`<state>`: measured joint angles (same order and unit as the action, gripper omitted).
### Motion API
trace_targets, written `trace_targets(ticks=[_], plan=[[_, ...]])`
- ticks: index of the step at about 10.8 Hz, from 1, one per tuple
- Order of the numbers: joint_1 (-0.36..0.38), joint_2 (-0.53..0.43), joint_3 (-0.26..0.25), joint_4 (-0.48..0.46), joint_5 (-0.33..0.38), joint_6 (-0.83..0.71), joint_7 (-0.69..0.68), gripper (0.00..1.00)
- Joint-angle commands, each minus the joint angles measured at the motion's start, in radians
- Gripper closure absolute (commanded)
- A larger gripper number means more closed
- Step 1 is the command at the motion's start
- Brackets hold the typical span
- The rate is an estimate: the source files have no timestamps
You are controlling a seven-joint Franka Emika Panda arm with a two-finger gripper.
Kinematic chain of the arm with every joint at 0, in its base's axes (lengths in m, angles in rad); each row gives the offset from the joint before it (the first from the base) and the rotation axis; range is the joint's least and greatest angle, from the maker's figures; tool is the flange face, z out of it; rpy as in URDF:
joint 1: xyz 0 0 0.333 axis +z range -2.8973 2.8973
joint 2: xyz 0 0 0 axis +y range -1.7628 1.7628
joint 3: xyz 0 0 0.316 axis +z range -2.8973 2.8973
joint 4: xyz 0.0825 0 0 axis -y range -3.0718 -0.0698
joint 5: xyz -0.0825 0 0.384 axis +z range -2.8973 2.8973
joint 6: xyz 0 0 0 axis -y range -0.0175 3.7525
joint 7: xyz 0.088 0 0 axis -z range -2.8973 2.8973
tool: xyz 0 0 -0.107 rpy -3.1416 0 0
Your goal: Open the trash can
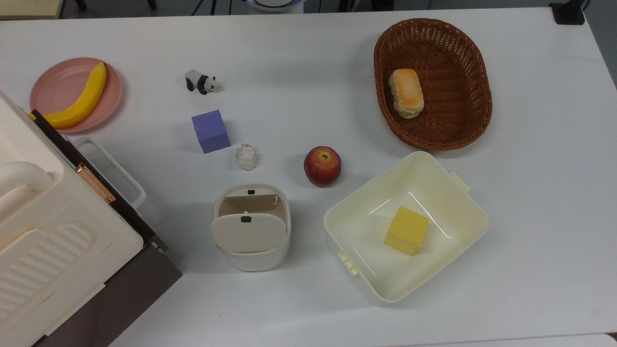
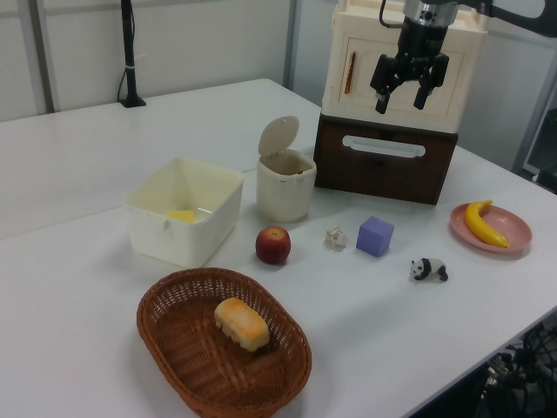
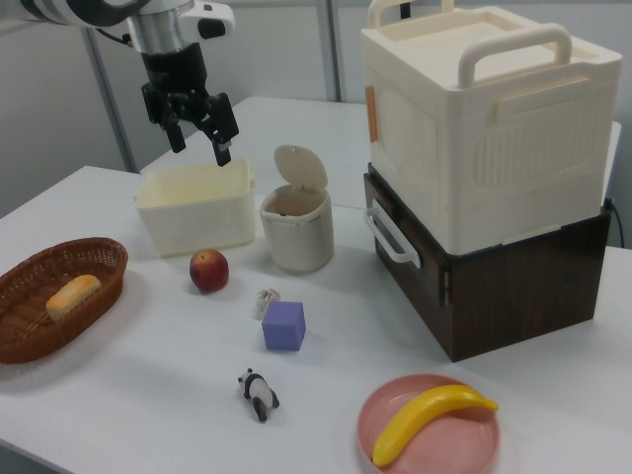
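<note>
Left view: the trash can (image 2: 285,185) stands mid-table just right of the pale tub (image 2: 184,212), lid (image 2: 278,136) already tipped up — the job looks done. The gripper (image 2: 403,91) hangs high above, fingers apart, empty. A careless descent could knock the lid shut. The apple (image 2: 273,245) and purple cube (image 2: 375,236) sit nearer — neither blocks anything.
</note>
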<state>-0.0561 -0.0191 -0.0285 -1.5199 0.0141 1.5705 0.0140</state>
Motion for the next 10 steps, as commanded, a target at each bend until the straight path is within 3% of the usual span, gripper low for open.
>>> trace_targets(ticks=[1,10], plan=[[0.012,-0.010,-0.011,-0.003,0.018,-0.024,0.020,0.00],[0.015,0.004,0.012,-0.013,0.033,-0.021,0.018,0.00]])
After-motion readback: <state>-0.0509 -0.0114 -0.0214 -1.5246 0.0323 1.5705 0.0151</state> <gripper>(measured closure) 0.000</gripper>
